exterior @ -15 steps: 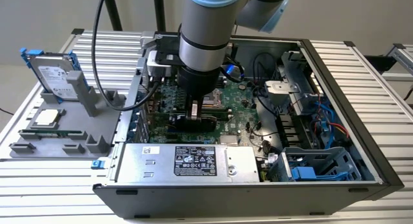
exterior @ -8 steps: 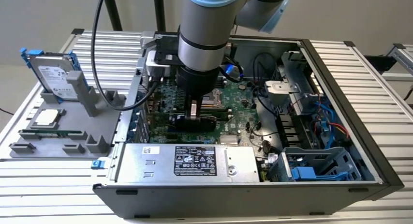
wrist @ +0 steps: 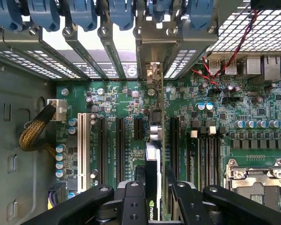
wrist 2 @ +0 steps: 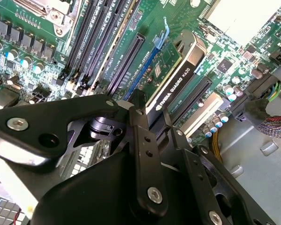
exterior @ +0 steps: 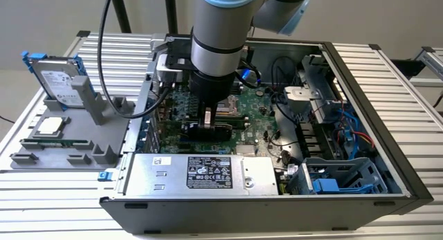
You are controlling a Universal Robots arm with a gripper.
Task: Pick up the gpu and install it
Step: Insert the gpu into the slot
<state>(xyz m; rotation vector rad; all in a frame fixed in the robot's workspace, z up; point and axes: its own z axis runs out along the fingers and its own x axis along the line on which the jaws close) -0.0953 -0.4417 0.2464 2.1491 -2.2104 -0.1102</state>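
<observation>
The gpu (wrist 2: 178, 75) is a thin card with a black shroud, standing on edge on the green motherboard (wrist 2: 28, 23) along a blue-trimmed slot (wrist 2: 147, 61). My gripper (wrist 2: 152, 115) is shut on its upper edge, one black finger on each face. In the first wrist view the gpu (wrist: 152, 159) appears edge-on between the fingers, and its silver bracket (wrist: 153, 72) reaches the rear slot openings of the case. In the exterior view my gripper (exterior: 207, 123) reaches down inside the open computer case (exterior: 387, 146) with the gpu (exterior: 220, 130) low over the board. Whether the card is fully seated cannot be told.
A silver power supply (exterior: 201, 172) lies at the case's front and a drive cage (exterior: 339, 178) at the exterior view's right, with cables (exterior: 346, 121) above it. Left of the case, a grey fixture (exterior: 41, 157) holds a hard drive (exterior: 59, 82) and a memory stick (exterior: 55, 143). Memory slots (wrist 2: 98, 33) lie to one side of the card.
</observation>
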